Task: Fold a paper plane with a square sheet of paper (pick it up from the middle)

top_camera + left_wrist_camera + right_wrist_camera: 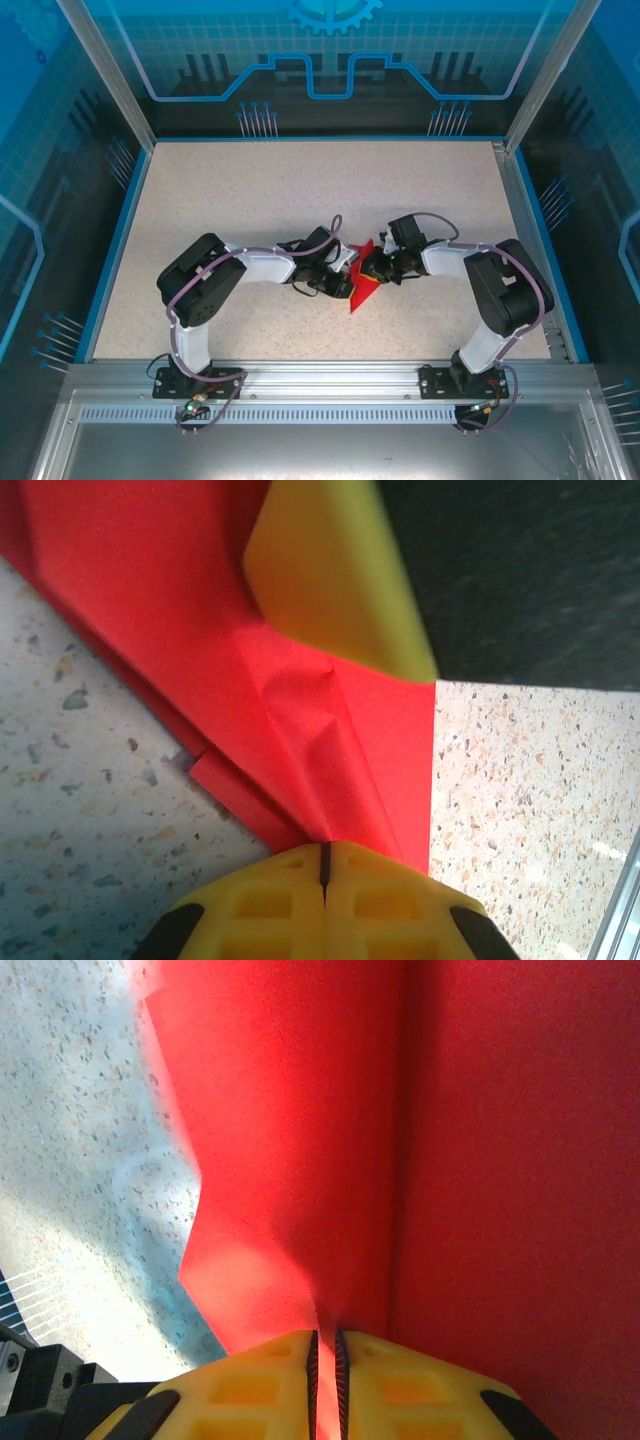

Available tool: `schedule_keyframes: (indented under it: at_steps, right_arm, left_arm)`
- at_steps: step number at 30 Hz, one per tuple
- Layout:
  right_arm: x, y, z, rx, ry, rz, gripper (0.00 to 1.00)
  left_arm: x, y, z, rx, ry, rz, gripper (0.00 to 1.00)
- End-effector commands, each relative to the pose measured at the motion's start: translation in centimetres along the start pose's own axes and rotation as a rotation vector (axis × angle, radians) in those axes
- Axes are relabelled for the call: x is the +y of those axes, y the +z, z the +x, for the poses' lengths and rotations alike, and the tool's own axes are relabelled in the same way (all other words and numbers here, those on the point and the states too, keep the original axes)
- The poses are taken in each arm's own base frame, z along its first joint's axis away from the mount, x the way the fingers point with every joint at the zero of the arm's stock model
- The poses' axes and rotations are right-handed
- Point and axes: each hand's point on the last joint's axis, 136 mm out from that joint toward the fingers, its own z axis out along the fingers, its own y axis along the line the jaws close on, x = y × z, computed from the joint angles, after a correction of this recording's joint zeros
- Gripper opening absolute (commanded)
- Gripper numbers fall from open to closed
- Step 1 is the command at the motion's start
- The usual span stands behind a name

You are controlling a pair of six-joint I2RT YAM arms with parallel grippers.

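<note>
The creased red paper (361, 280) lies on the middle of the bench (300, 190), between the two arms. The left claw (324, 865) is pinched tight on its folded layers. The right claw (325, 1348) is closing on it from the right, jaws nearly together.

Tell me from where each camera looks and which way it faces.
Top external: above and behind the arms, looking down on the table; both arms show, left gripper and right gripper meeting at the paper.
Left wrist: on the left arm, looking along its shut fingers at the paper pinched between them.
Right wrist: on the right arm, looking along its fingers, closing on the paper.
Shared: paper and table in all three.
</note>
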Motion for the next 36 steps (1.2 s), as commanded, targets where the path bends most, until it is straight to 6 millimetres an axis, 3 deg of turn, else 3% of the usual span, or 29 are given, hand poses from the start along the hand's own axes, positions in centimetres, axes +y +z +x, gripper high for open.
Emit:
schedule_keyframes:
  at_steps: [1,11,18,26,30,36]
  right_arm:
    - [1.5,0.7,0.2,0.019,-0.024,-0.037,0.14]
    - [0.3,1.6,1.1,0.048,-0.024,0.002,0.10]
    - [-0.2,1.7,1.5,0.055,-0.025,0.012,0.09]
    - [-0.2,2.0,1.5,0.059,-0.023,0.005,0.09]
    - [-0.2,2.0,1.5,0.060,-0.026,0.002,0.09]
    - [-0.1,2.1,1.6,0.060,-0.022,-0.005,0.09]
  left_arm:
    - [2.6,1.8,2.4,0.057,-0.003,-0.103,0.05]
    - [1.6,1.0,0.7,0.007,-0.044,-0.043,0.06]
    - [0.1,-1.6,-2.1,-0.070,-0.094,0.007,0.18]
    - [1.8,-4.1,-5.3,-0.174,-0.258,-0.016,0.37]
    - [3.0,-3.7,-5.4,-0.166,-0.300,-0.052,0.39]
    - [3.2,-2.6,-5.6,-0.157,-0.327,-0.029,0.38]
